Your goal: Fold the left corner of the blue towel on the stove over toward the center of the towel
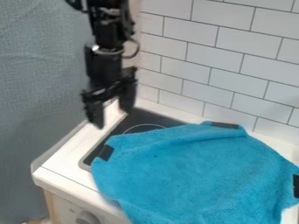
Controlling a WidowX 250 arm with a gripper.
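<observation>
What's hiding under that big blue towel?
The blue towel lies over part of the black cooktop; another part peeks out, with some burner ring. Anything else underneath is covered, so I can't tell.

Claw (111, 116), apparently open, near blue cloth (192, 173)

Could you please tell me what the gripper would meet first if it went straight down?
Below the gripper, probably the white countertop or the dark cooktop; depth is unclear here.

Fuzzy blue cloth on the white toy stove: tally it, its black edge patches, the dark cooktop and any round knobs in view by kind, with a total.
Fuzzy blue cloth: 1
Black edge patches: 3
Dark flat cooktop: 1
Round grey knob: 1
Total: 6
</observation>
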